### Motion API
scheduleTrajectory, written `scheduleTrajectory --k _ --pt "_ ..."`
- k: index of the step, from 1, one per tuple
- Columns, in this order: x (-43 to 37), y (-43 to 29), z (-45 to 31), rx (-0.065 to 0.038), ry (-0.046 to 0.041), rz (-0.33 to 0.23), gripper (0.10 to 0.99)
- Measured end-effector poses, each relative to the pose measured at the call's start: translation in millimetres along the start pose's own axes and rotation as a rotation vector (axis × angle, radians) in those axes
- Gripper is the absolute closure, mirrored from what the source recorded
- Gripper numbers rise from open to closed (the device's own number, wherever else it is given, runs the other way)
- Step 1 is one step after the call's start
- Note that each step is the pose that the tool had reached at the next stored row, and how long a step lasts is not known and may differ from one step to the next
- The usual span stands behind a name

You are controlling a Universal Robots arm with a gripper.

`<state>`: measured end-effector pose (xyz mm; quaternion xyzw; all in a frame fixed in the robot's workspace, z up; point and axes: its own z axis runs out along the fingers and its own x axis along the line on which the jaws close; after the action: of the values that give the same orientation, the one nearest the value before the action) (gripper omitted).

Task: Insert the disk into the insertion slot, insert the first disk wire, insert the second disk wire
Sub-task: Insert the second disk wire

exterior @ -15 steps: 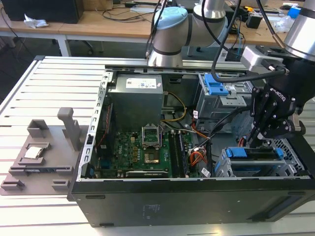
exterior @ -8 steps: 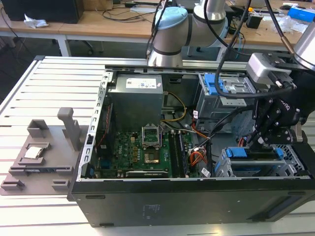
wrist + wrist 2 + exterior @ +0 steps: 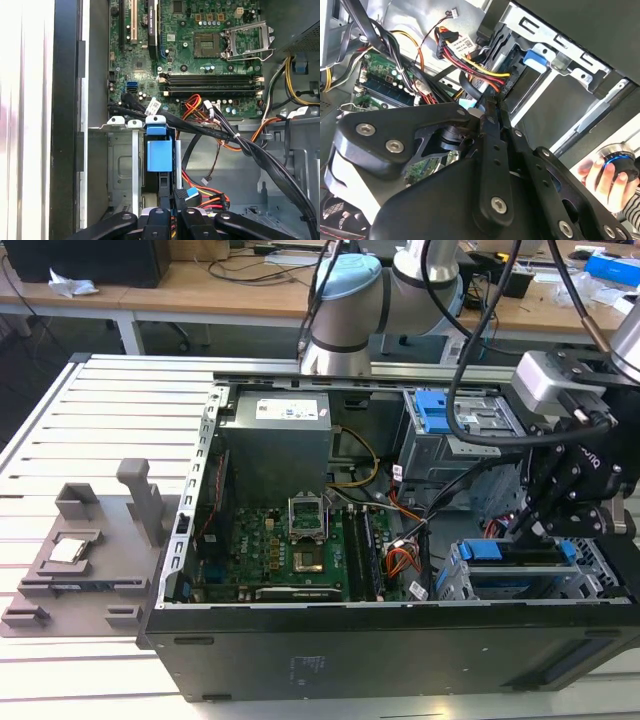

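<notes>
The disk (image 3: pixel 497 551) sits inside the insertion slot (image 3: pixel 452 582), the silver cage at the exterior view's lower right, with its blue carrier tab (image 3: pixel 159 152) facing out. My gripper (image 3: pixel 540 527) hangs just above that cage. In the second wrist view its fingers (image 3: pixel 490 120) are pressed together at a black plug with red, yellow and black wires (image 3: pixel 487 75), right at the cage (image 3: pixel 570 55). A blue-tipped data plug (image 3: pixel 192 194) lies beside the fingertips (image 3: pixel 156 220).
A grey drive box with a blue tab (image 3: pixel 435 410) stands behind the cage. Black cable bundles (image 3: pixel 250 150) cross from the motherboard (image 3: pixel 300 550) toward the cage. A person's hand (image 3: pixel 605 180) holds a round knob. A grey fixture (image 3: pixel 90 550) lies on the slatted table.
</notes>
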<state>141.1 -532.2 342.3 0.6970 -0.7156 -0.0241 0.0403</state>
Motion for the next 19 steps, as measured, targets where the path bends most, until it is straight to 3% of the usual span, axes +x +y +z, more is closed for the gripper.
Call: scheduleTrajectory --k 12,16,18,19 --pt "2.7 -1.2 5.6 -0.001 0.0003 0.0 0.937" --pt "3.0 -0.7 -0.8 -0.001 -0.0057 -0.001 0.937" --pt "2.9 -0.6 -1.4 -0.002 -0.0195 -0.002 0.937" --pt "3.0 -0.6 -1.2 -0.002 -0.0201 -0.002 0.937"
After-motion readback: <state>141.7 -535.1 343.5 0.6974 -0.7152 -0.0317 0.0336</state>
